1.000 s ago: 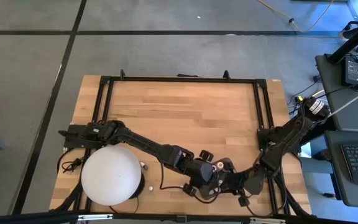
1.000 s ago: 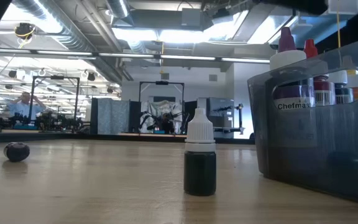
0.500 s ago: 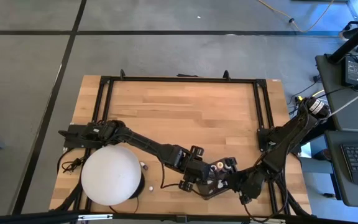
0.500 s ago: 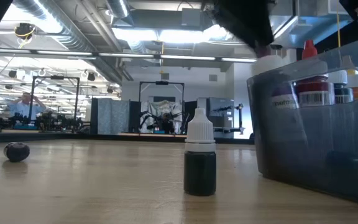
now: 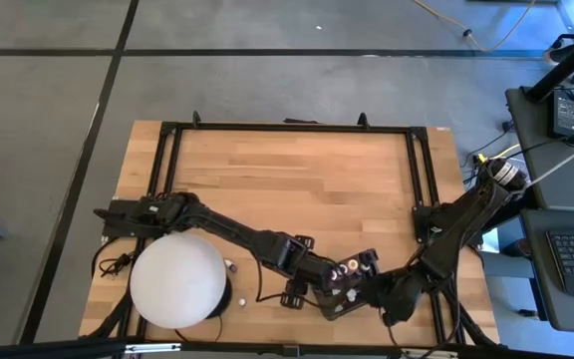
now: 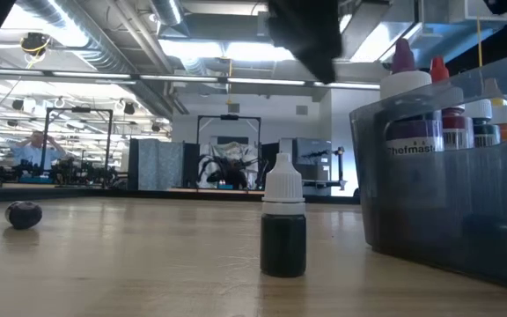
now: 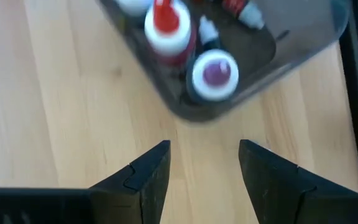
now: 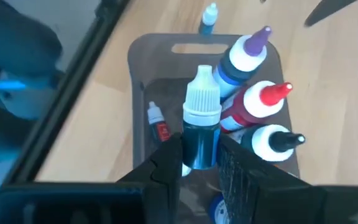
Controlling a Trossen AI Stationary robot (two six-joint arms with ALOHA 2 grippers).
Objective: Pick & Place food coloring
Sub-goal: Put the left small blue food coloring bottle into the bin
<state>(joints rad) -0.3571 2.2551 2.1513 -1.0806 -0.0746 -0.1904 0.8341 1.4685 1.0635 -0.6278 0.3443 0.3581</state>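
Your work surface is a pale wooden table [image 5: 307,179] edged by a black frame, standing on a grey floor. The low view looks across it into a large hall with ceiling ducts and strip lights, and a person [image 6: 35,145] is far off at the left.

A big white dome [image 5: 179,278] sits at the near left of the table. At the near right, between the two grippers, you have the dark grey tray [image 8: 151,93]. It holds several food coloring bottles: a purple-topped bottle [image 8: 246,53], a red-topped bottle [image 8: 263,102] and a black-topped bottle [image 8: 273,142] crowded at one side, and a small red bottle [image 8: 158,124] lying flat on the tray floor.

Your right gripper [image 8: 197,163] hangs over the tray, its fingers clamped on a dark bottle with a white cap [image 8: 201,124], held upright. Your left gripper [image 7: 202,163] sits just beside the tray over bare wood, fingers apart and holding nothing.

The low view gives you a dark bottle with a white cap [image 6: 283,220] standing alone on the wood, just left of the tray, and a small dark round thing [image 6: 23,214] well to the left. The right wrist view shows that same little bottle [image 8: 209,18] on the table beyond the tray. The high view alone shows both arms converging at the near edge.
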